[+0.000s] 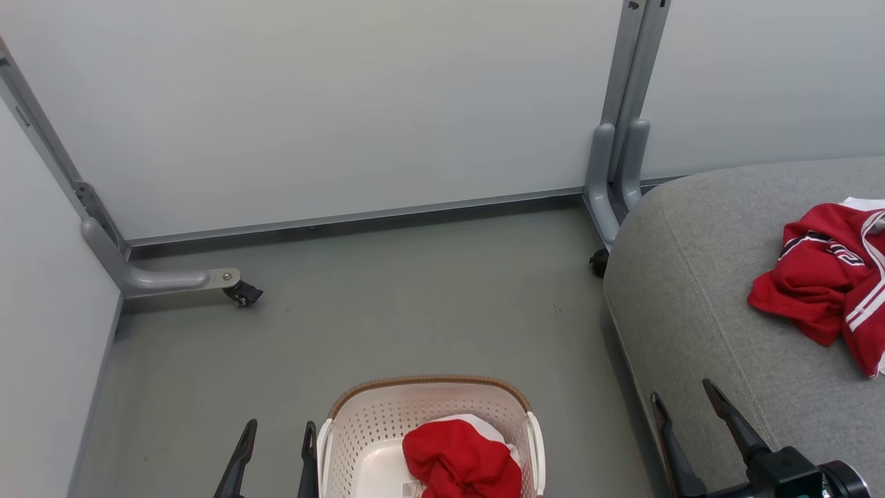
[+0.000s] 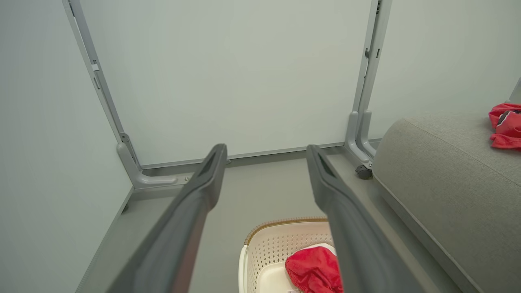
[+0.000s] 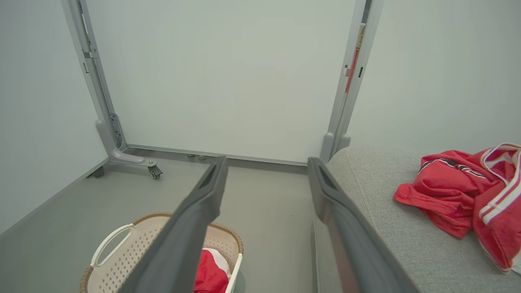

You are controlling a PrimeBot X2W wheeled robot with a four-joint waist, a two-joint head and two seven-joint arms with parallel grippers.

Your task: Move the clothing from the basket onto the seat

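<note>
On fabric seat (image 1: pixel 691 290): jersey (image 1: pixel 823 277) | perforated basket (image 1: pixel 429 382): red piece (image 1: pixel 460 460) | left hand (image 1: pixel 281 425), right hand (image 1: pixel 680 389) spread

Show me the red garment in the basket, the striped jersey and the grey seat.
Bunched plain red garment (image 1: pixel 460 460): head view, cloth middle.
Red white-striped jersey (image 3: pixel 447 187): right wrist view, red front.
Light-grey fabric seat (image 1: pixel 691 297): head view, bare cushion top.

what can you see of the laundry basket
The small oval cream plastic laundry basket stands upright on the grey floor. Its walls are perforated, its rim brown and woven-looking, with white handles at the sides. A crumpled red garment with white lining lies inside.
</note>
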